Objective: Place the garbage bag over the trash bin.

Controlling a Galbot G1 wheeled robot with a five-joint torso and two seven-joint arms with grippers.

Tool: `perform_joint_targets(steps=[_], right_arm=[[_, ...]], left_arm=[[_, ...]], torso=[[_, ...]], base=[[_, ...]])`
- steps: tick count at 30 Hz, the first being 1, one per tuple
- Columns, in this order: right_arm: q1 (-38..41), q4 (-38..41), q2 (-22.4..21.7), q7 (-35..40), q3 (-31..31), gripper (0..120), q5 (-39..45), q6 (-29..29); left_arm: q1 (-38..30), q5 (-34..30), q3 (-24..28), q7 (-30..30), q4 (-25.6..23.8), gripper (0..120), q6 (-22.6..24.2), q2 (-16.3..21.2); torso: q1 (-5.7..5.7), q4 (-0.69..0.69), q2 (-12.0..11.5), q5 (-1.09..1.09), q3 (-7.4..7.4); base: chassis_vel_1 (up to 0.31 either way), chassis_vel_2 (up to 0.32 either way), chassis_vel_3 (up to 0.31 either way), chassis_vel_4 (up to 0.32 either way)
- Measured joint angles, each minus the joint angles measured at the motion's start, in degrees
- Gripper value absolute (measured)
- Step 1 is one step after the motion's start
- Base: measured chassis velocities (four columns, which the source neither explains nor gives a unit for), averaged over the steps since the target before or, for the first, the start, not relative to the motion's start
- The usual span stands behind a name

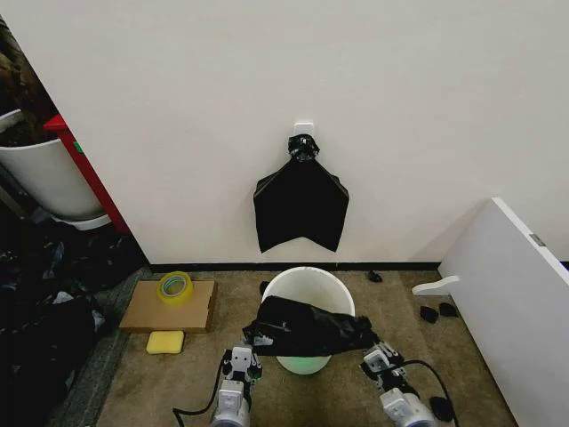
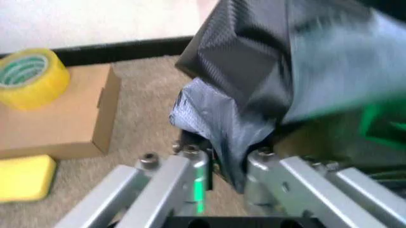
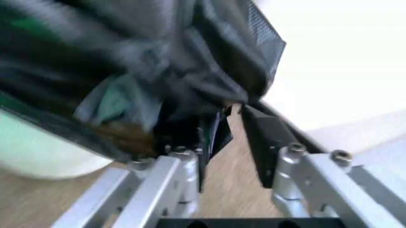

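Observation:
The white trash bin (image 1: 307, 277) stands on the carpet just in front of me, below the wall. The glossy black garbage bag (image 1: 311, 327) is stretched across its near rim, between my two grippers. My left gripper (image 1: 242, 358) is at the bag's left end; in the left wrist view (image 2: 225, 164) its fingers are slightly open around a fold of the bag (image 2: 254, 95). My right gripper (image 1: 378, 356) is at the bag's right end. In the right wrist view it (image 3: 235, 137) stands open with floor showing in the gap, and the bag (image 3: 159, 71) hangs against one finger beside the bin's wall (image 3: 38, 152).
A flat black bundle (image 1: 300, 203) hangs from a wall hook above the bin. At the left lie a cardboard box (image 1: 156, 311) with a yellow tape roll (image 1: 175, 287) and a yellow sponge (image 1: 165, 342). A white board (image 1: 516, 302) leans at the right; a larger white tub (image 1: 44, 178) stands far left.

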Motion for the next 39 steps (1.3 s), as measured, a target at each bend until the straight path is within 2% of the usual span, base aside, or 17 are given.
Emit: perform_joint_targets(steps=[2, 3, 4, 5, 7, 8, 12, 13, 17, 20, 21, 23, 25, 27, 33, 36, 39], right_arm=[[-1.9, 2.7, -1.0, 0.5, 0.1, 32, 3.9, -2.5], [-1.9, 2.7, -1.0, 0.5, 0.1, 32, 3.9, -2.5], [-3.3, 4.3, -1.6, 0.5, 0.6, 38, 6.5, -3.9], [-6.0, 7.8, -2.8, 1.0, 2.2, 52, 11.6, -6.4], [-8.0, 10.6, -3.8, 1.3, 3.6, 62, 14.3, -7.5], [-8.0, 10.6, -3.8, 1.3, 3.6, 62, 14.3, -7.5], [-11.2, 16.5, -5.2, 2.1, 5.4, 79, 16.9, -8.7], [-11.2, 16.5, -5.2, 2.1, 5.4, 79, 16.9, -8.7], [-13.3, 22.0, -5.9, 2.8, 6.1, 97, 17.6, -9.7], [-13.6, 23.6, -5.9, 3.0, 6.4, 98, 17.9, -10.1], [-13.4, 25.7, -5.8, 3.6, 7.0, 100, 18.6, -11.2], [-12.9, 26.4, -5.5, 3.9, 7.3, 100, 19.2, -11.9], [-11.2, 27.0, -4.6, 4.4, 7.1, 100, 20.1, -12.7], [-10.0, 27.1, -3.7, 4.9, 6.3, 100, 20.5, -13.0], [-7.8, 25.4, 2.6, 6.5, -1.5, 100, 15.8, -11.1], [-7.2, 24.7, 4.1, 6.5, -4.0, 100, 13.5, -10.2], [-6.3, 23.9, 4.6, 6.4, -5.1, 100, 12.3, -9.7]], left_arm=[[1.2, 0.0, 0.0, -0.2, -0.8, 24, 1.2, 0.6], [1.2, 0.0, 0.0, -0.2, -0.8, 24, 1.2, 0.6], [1.8, -0.1, 0.0, -0.4, -1.5, 31, 1.9, 0.9], [3.3, 0.2, -0.5, -0.9, -3.5, 46, 3.4, 2.0], [4.4, 0.4, -0.9, -1.5, -5.0, 52, 4.8, 2.9], [4.4, 0.4, -0.9, -1.5, -5.0, 52, 4.8, 2.9], [6.1, 1.3, -1.5, -2.7, -7.3, 73, 6.8, 5.0], [6.1, 1.3, -1.5, -2.7, -7.3, 73, 6.8, 5.0], [8.5, 1.3, -2.5, -2.9, -11.4, 91, 7.7, 8.2], [9.3, 1.1, -3.3, -2.9, -13.4, 94, 7.8, 9.4], [10.5, 0.6, -4.6, -2.9, -16.6, 99, 8.0, 11.3], [10.9, 0.3, -5.4, -2.9, -18.0, 100, 8.1, 12.3], [10.6, -0.4, -6.6, -3.2, -19.0, 100, 8.3, 13.6], [9.7, -1.3, -6.9, -3.4, -18.5, 100, 8.4, 13.8], [5.2, -6.1, -5.0, -2.9, -12.2, 100, 7.8, 11.4], [4.9, -7.1, -4.2, -2.3, -11.7, 100, 7.7, 11.6], [6.2, -7.3, -4.8, -2.0, -12.5, 100, 8.9, 13.5]], torso=[[0.00, 0.04, 0.0, -0.02, 0.00], [0.00, 0.04, 0.0, -0.02, 0.00], [0.00, 0.03, 0.0, -0.11, 0.00], [0.00, 0.01, 0.0, -0.07, 0.00], [0.00, 0.03, 0.0, -0.02, 0.00], [0.00, 0.03, 0.0, -0.02, 0.00], [0.00, 0.05, 0.0, 0.02, 0.00], [0.00, 0.05, 0.0, 0.02, 0.00], [0.00, 0.04, 0.0, -0.01, 0.00], [0.00, 0.03, 0.0, 0.01, 0.00], [0.00, 0.03, 0.0, 0.05, 0.00], [0.00, 0.03, 0.0, 0.03, 0.00], [0.00, 0.03, 0.0, 0.11, 0.00], [0.00, 0.03, 0.0, 0.06, 0.00], [0.00, 0.02, 0.0, 0.05, 0.00], [0.00, 0.02, 0.0, 0.06, 0.00], [0.00, 0.03, 0.0, 0.07, 0.00]], base=[[0.000, 0.000, 0.000, 0.000], [0.000, 0.000, 0.000, 0.000], [0.000, 0.000, 0.000, 0.000], [0.000, 0.000, 0.000, 0.000], [0.000, 0.000, 0.000, 0.000], [0.000, 0.000, 0.000, 0.000], [0.000, 0.000, 0.000, 0.000], [0.000, 0.000, 0.000, 0.000], [0.000, 0.000, 0.000, 0.000], [0.000, 0.000, 0.000, 0.000], [0.000, 0.000, 0.000, 0.000], [0.000, 0.000, 0.000, 0.000], [0.000, 0.000, 0.000, 0.000], [0.000, 0.000, 0.000, 0.000], [0.000, 0.000, 0.000, 0.000], [0.000, 0.000, 0.000, 0.000], [0.000, 0.000, 0.000, 0.000]])
